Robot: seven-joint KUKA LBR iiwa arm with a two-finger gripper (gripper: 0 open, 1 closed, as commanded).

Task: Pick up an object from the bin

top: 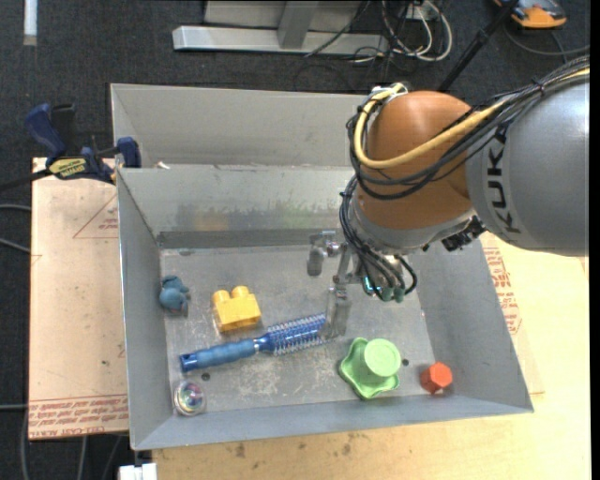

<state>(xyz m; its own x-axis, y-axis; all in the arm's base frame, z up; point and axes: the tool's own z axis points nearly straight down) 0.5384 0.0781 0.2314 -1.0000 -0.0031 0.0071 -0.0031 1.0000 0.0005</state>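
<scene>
Gripper (330, 283): fingers spread apart; lower fingertip just beside the brush's bristle end.
Blue plastic hairbrush (253, 345): flat, front-centre of grey metal bin (234, 192).
Long axis: handle lower-left, bristle head upper-right, toward gripper.
Yellow toy brick (235, 308): just behind brush.

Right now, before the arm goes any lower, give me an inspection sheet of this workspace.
Surface: grey metal bin, floor scuffed.
Job's things: blue hairbrush lying flat, its bristle end nearest the gripper; yellow block just behind it.
Clutter: green cup, orange piece, blue figure and clear ball, each lying apart.
Gripper: gripper open, nothing between its fingers, over the bin's middle.
Cables: yellow and black cables looped over the arm's orange cover.
Surroundings: dark floor, with loose floor cables beyond the bin.
</scene>
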